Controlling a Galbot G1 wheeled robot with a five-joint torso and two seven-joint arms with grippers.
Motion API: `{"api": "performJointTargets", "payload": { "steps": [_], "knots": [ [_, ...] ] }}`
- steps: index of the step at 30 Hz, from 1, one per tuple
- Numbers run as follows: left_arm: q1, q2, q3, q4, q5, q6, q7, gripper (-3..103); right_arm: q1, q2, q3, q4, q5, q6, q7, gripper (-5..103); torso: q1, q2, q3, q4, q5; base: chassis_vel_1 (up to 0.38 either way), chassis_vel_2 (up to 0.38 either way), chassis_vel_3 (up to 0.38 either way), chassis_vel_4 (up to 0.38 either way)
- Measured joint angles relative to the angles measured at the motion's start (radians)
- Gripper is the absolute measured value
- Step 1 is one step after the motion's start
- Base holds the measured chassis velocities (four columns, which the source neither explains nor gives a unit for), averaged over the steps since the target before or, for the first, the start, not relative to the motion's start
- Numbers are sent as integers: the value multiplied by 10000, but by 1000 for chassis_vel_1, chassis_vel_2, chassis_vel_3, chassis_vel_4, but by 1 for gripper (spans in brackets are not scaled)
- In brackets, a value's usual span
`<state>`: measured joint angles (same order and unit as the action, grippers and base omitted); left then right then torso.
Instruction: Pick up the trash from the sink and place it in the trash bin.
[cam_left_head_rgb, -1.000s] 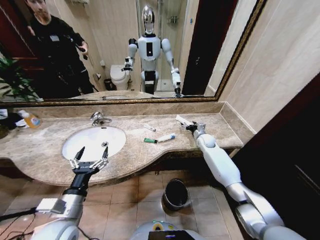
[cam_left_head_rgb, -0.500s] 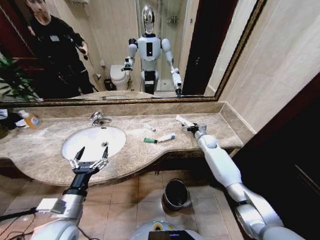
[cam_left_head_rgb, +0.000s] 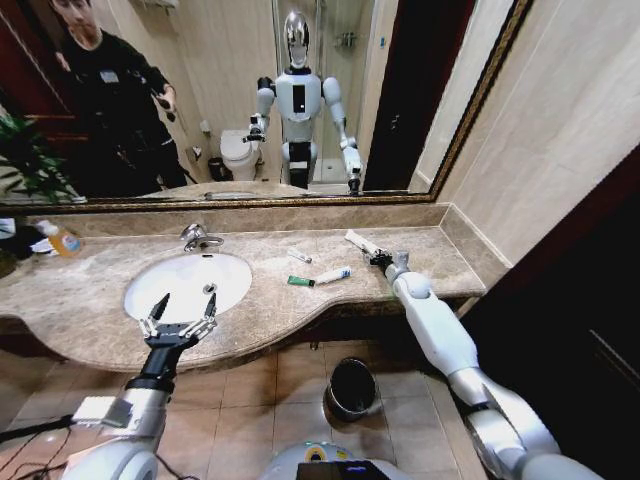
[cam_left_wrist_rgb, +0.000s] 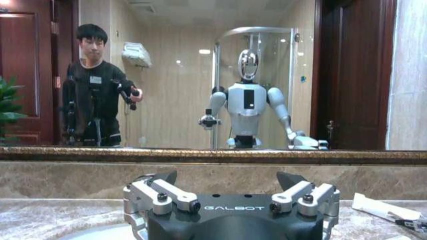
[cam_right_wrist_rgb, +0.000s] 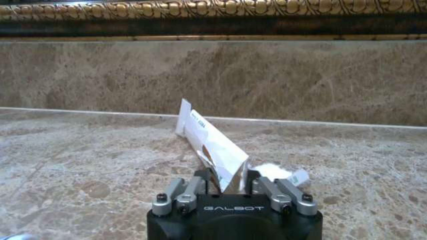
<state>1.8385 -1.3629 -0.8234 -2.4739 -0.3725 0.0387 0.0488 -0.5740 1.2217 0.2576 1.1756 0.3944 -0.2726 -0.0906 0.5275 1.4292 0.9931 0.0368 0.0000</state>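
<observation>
Here, right of centre on the worktop (cam_left_head_rgb: 420, 262), the right gripper (cam_left_head_rgb: 377, 260) pinches the flat white packet (cam_right_wrist_rgb: 212, 144) by one end; it looks light, limp and easily crumpled. The left gripper (cam_left_head_rgb: 181, 308) hangs spread over the sink's (cam_left_head_rgb: 140, 288) rim.

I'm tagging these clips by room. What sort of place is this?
A bathroom, probably in a hotel: a white oval sink with a chrome tap set in a marble counter, under a gold-framed wall mirror reflecting a toilet.

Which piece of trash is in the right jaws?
The flat white packet, pinched in the right gripper; the tube and green packet lie untouched.
</observation>
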Motion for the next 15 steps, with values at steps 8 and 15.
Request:
{"api": "performJointTargets", "payload": {
  "steps": [8,15],
  "knots": [
    [0,0,0,0,0,0,0,100,-168,-47,-15,466,22,-3,241,3,0,0,0,1,0,0,0,0,0],
    [0,0,0,0,0,0,0,100,-724,-316,119,1627,248,-51,477,0,0,0,0,0,0,0,0,0,0]
  ]
}}
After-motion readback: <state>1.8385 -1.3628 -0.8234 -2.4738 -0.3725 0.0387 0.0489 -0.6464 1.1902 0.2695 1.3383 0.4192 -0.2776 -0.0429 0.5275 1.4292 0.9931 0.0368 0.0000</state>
